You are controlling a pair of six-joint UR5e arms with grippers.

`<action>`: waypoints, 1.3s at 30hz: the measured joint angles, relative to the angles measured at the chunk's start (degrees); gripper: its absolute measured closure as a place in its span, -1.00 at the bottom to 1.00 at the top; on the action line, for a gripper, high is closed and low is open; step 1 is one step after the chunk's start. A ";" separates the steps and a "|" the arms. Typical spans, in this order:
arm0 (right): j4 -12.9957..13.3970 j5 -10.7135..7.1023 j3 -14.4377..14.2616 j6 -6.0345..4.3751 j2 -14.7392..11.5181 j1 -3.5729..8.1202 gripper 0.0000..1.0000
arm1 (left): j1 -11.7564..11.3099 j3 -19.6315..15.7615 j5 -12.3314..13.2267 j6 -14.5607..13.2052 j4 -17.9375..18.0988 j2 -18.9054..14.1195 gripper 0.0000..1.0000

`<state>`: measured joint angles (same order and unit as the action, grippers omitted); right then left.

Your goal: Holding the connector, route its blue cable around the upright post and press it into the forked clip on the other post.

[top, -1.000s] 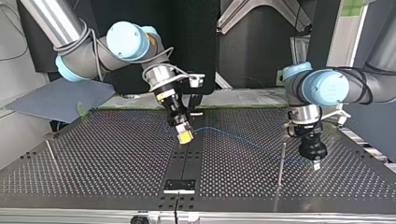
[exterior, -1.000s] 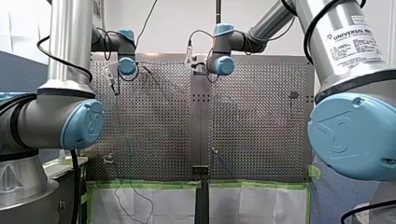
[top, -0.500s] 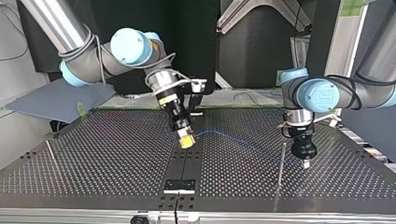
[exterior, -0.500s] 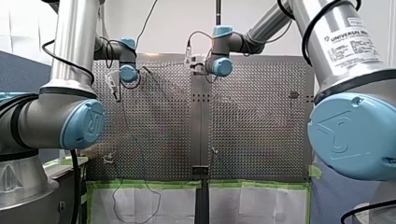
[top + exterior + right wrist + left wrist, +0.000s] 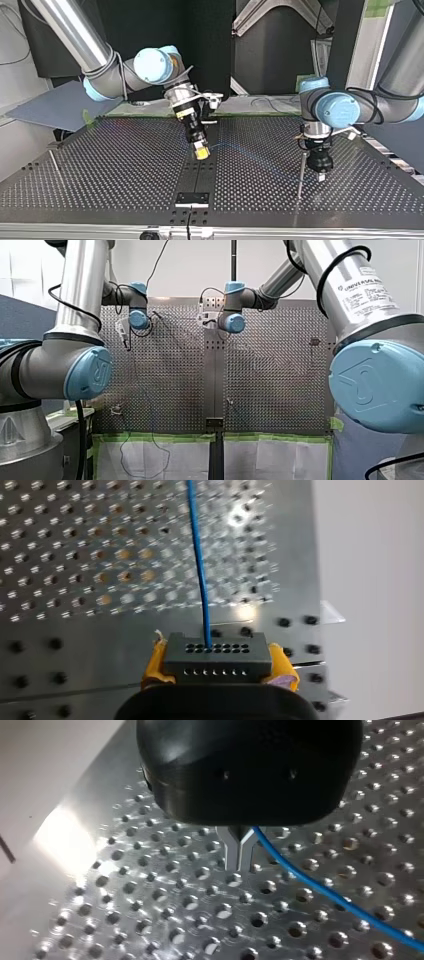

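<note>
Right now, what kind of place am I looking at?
Probably a robotics lab test bench: my left arm and my right arm reach over a perforated metal table, and my right claw holds a connector trailing a blue cable.

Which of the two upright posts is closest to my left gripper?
The post at the top view's right, standing just beside my left gripper; the other post is far off at that view's left.

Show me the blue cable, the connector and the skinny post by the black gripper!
blue cable (image 5: 197,555), right wrist view, midway along the strand.
connector (image 5: 217,657), right wrist view, centre of its dark face.
post (image 5: 301,177), top view, halfway up its shaft.
</note>
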<state>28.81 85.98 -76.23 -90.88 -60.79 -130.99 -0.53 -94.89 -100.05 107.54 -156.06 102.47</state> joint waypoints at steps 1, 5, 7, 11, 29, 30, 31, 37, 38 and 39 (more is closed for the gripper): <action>0.08 0.27 0.02 0.00 0.46 0.08 1.00 | -0.04 0.08 0.09 -0.01 -0.13 0.16 1.00; 0.38 1.19 0.05 -0.01 2.04 0.28 1.00 | -0.01 0.15 0.25 0.06 -0.31 0.53 1.00; 0.47 1.55 0.05 -0.01 2.90 0.31 1.00 | 0.07 0.16 0.29 0.11 -0.40 0.65 1.00; 0.44 2.01 0.06 0.04 4.38 0.33 1.00 | 0.23 0.16 0.69 0.16 -0.51 1.40 1.00; -2.47 2.79 -0.08 1.33 10.69 -1.00 1.00 | 0.63 0.08 1.27 1.15 -2.60 3.64 -0.51; -2.58 2.81 -0.11 1.44 10.96 -1.08 1.00 | 0.66 0.08 1.18 1.18 -2.75 3.64 -0.66; -2.73 2.84 -0.19 1.57 11.28 -1.18 1.00 | 0.69 0.08 1.10 1.21 -2.91 3.64 -0.66; -3.08 2.95 -0.36 1.84 11.99 -1.48 1.00 | 0.78 0.08 1.08 1.31 -3.13 3.64 -0.79; -3.19 3.05 -0.36 1.94 12.14 -1.61 1.00 | 0.79 0.08 1.09 1.32 -3.11 3.64 -0.79; -3.32 3.24 -0.36 2.07 12.35 -1.81 1.00 | 0.80 0.08 1.13 1.32 -3.09 3.64 -0.79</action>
<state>25.50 89.21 -76.59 -88.81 -48.44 -132.80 0.27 -94.81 -98.92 108.86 -159.15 106.11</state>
